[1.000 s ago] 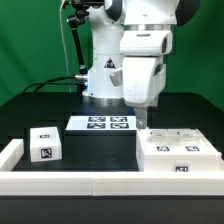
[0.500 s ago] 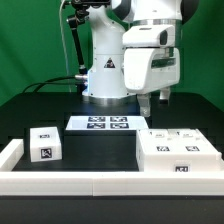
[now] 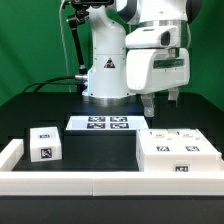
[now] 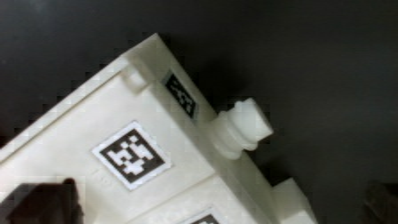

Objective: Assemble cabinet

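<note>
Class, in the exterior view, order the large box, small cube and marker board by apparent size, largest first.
1. Large box.
2-3. Small cube and marker board: too alike to rank; the board is longer, the cube taller and nearer the camera.

Arm (image 3: 152, 60) raised, jaws lifted away from the large box (image 3: 178, 152), shifted toward the exterior view's right
</note>
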